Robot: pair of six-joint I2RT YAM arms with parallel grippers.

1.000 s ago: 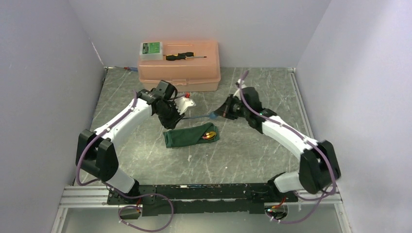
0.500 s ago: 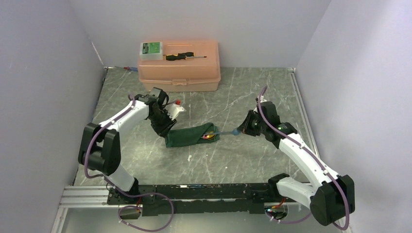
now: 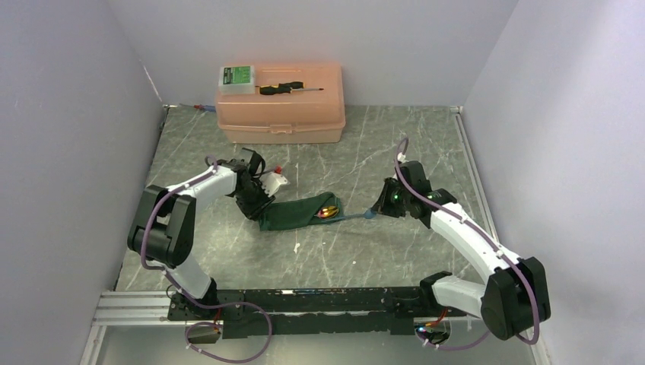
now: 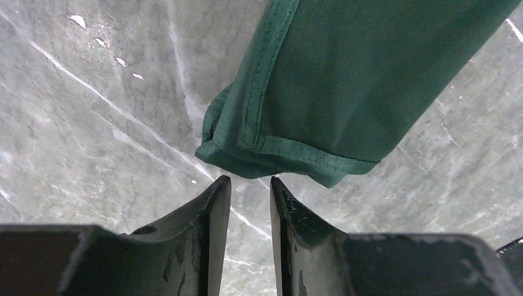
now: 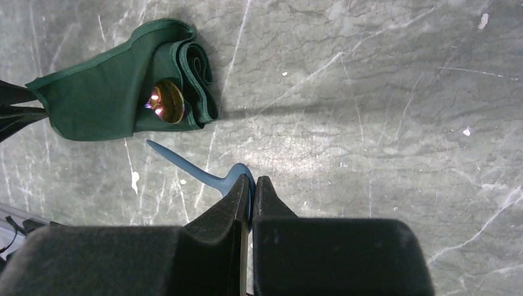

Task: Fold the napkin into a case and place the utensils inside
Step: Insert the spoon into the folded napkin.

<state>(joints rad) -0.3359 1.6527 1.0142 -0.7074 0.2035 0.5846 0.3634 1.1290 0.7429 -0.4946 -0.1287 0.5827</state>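
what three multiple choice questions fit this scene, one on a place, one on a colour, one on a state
1. Where is the screwdriver? A in a cup; B on the peach box; C in a drawer.
2. What colour is the utensil head showing in the napkin's open end? A red; B white; C gold.
3. What is the right gripper doing? A shut on the blue utensil; B open above the napkin; C shut on the napkin.

Answers: 1 B, it lies on the lid. 2 C, a shiny gold head peeks from the fold. 3 A, the fingers pinch its rounded end, tip aimed at the napkin.
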